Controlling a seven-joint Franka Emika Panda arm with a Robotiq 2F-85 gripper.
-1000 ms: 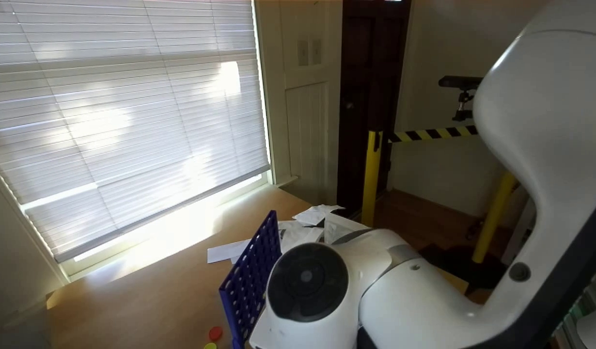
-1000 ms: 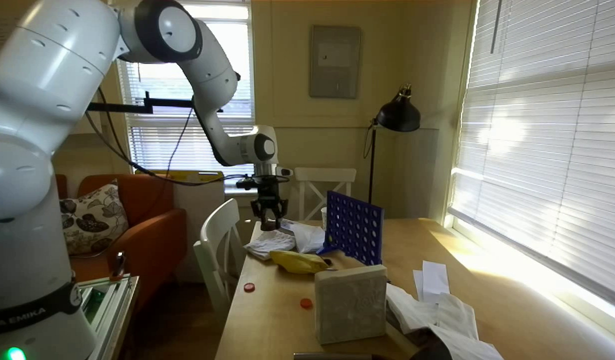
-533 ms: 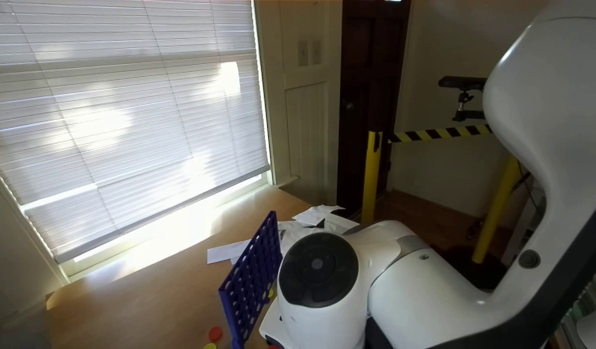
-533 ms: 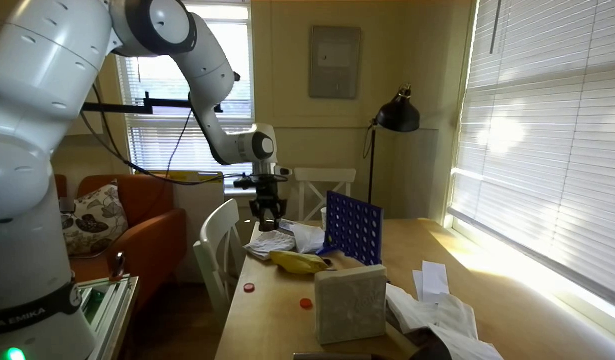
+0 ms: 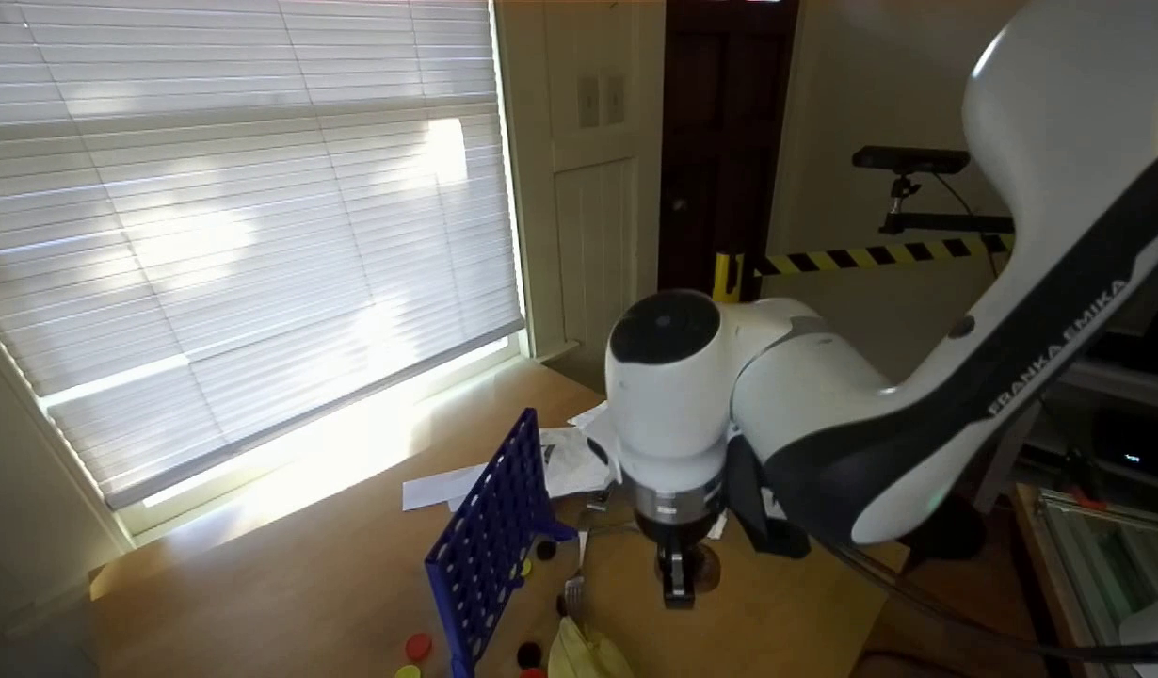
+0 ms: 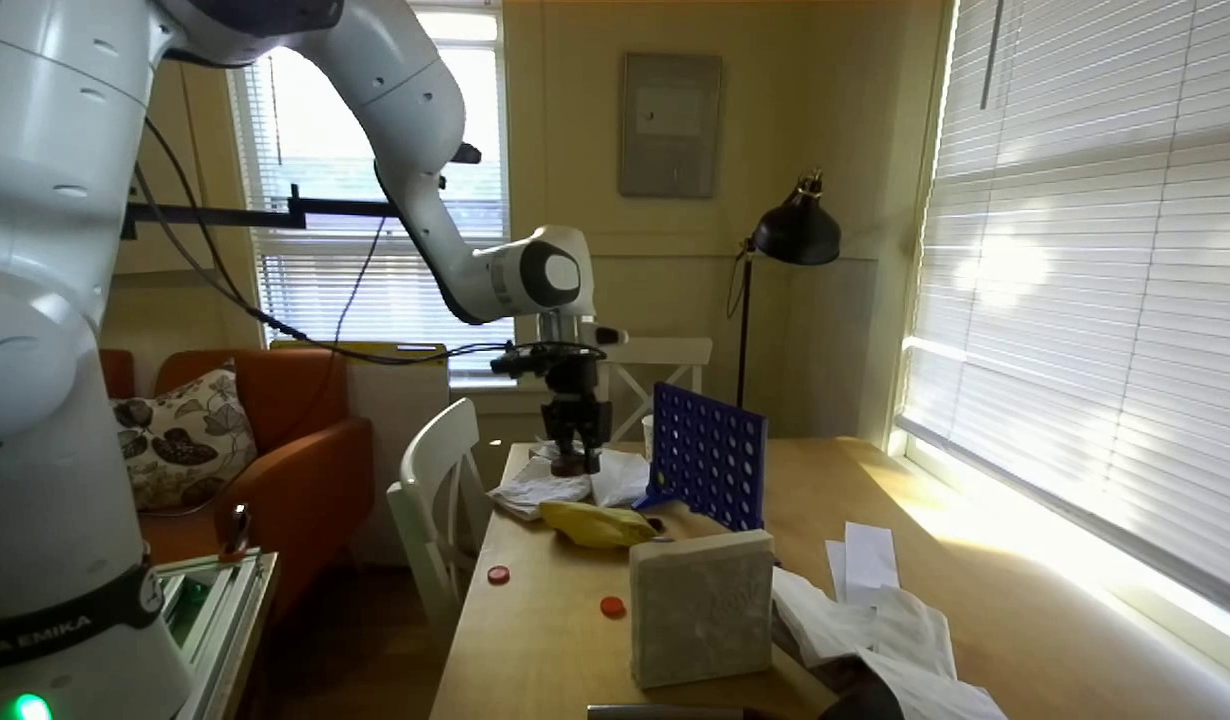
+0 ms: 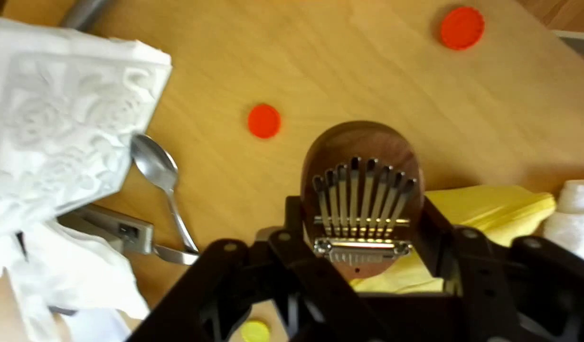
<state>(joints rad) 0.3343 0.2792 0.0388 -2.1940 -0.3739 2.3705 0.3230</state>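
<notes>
We see gripper [image 7: 363, 218], jaws clamped across sides of small wooden kalimba [image 7: 362, 199], metal tines facing up. Kalimba sits between jaws, above table [image 7: 202, 57]. In wrist view: red disc [image 7: 264, 121] ahead of jaws, to left; second red disc [image 7: 462, 28] farther ahead, to right. Spoon [image 7: 155, 164] left of jaws; white embossed block [image 7: 73, 123] beyond spoon, farther from jaws. Yellow thing [image 7: 484, 204] right of jaws, partly hidden by gripper and kalimba. In both exterior views we find blue perforated grid [image 6: 708, 455] upright, apart from jaws.
</notes>
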